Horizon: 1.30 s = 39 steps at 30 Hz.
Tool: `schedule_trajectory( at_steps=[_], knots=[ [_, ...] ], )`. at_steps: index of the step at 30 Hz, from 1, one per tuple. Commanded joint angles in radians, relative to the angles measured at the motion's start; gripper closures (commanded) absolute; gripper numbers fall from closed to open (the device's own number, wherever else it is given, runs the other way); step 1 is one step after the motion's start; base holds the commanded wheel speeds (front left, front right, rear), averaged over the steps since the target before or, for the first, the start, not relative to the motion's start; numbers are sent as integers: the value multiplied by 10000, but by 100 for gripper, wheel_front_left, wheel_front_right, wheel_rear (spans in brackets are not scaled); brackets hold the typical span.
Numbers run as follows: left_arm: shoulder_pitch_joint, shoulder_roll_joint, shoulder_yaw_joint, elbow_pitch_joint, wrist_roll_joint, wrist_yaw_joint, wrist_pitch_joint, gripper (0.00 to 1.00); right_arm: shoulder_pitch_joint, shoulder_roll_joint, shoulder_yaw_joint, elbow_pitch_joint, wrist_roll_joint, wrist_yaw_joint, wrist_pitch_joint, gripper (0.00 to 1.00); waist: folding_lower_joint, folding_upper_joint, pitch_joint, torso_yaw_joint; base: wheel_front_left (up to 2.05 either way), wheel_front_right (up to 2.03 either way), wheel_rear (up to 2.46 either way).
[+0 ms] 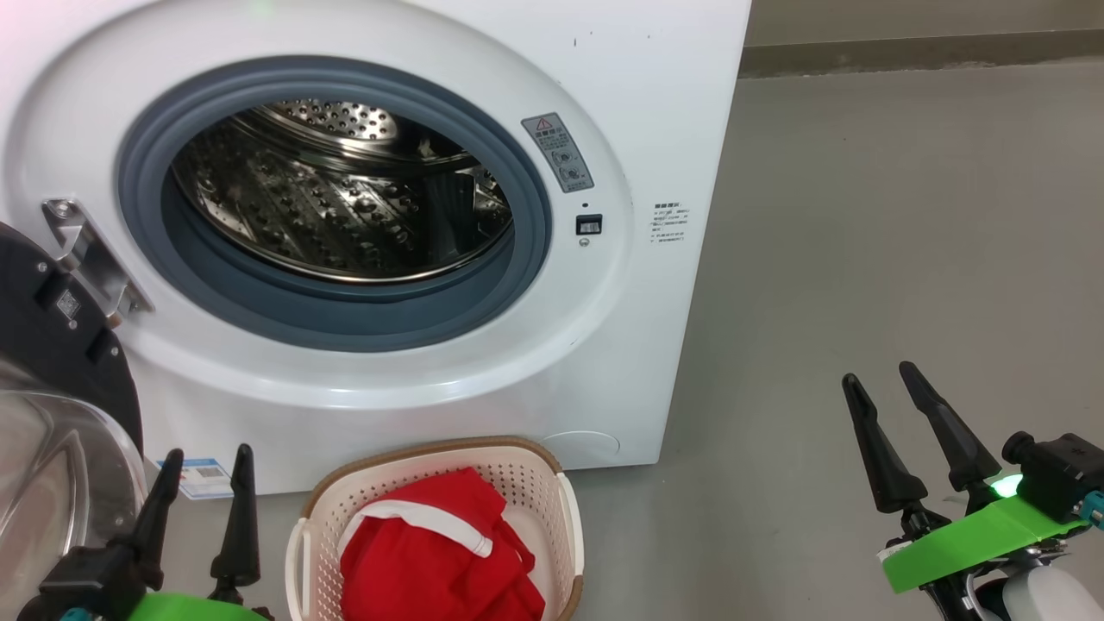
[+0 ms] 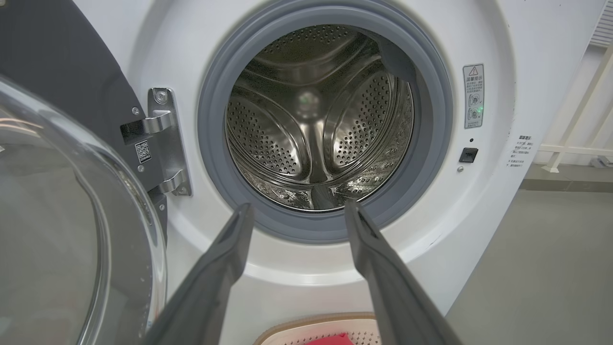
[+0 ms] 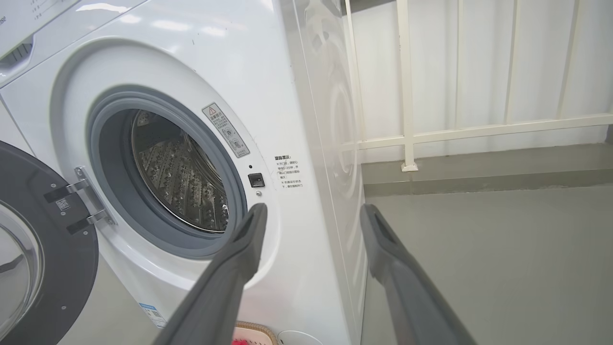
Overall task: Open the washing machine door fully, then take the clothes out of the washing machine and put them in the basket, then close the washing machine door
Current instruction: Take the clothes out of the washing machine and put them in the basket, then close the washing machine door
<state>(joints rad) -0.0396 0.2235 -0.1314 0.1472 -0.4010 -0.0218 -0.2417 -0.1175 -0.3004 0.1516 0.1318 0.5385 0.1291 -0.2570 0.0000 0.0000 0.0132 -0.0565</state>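
Note:
The white washing machine [image 1: 655, 112] stands with its steel drum [image 1: 336, 194] bare of clothes as far as I see. Its black door [image 1: 60, 319] hangs open to the left on a metal hinge [image 1: 90, 254], and the glass bowl [image 2: 52, 230] looms at the left of the left wrist view. Red clothes [image 1: 435, 552] with a white band lie in the cream basket [image 1: 552, 470] on the floor before the machine. My left gripper [image 1: 207, 461] is open beside the basket's left side, nothing between its fingers. My right gripper [image 1: 881, 384] is open over bare floor at the right.
Grey floor [image 1: 906, 216] spreads to the right of the machine. A low step [image 1: 914, 56] runs along the back wall, with a white railing [image 3: 407, 96] above it. A small blue label [image 1: 200, 473] sits low on the machine's front.

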Motion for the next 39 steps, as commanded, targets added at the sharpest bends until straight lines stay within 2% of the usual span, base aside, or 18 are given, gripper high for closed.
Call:
schedule_trajectory(
  at_steps=[1, 30, 39],
  knots=[
    [-139, 320, 344, -222, -92, 71, -8, 0, -5, -205, 173, -196, -81, 16, -48, 0, 0, 0, -3, 10, 0, 0, 0],
    [-335, 411, 238, -69, -295, 94, -57, 0, -34, -213, 135, -178, -33, 16, -48, 0, 0, 0, 18, -67, -1, 1, 0],
    [-305, 412, 224, -100, -320, 203, -72, 0, -46, -247, 151, -162, 10, 16, -48, 0, 0, 0, 40, -68, -88, 88, 0]
  ],
)
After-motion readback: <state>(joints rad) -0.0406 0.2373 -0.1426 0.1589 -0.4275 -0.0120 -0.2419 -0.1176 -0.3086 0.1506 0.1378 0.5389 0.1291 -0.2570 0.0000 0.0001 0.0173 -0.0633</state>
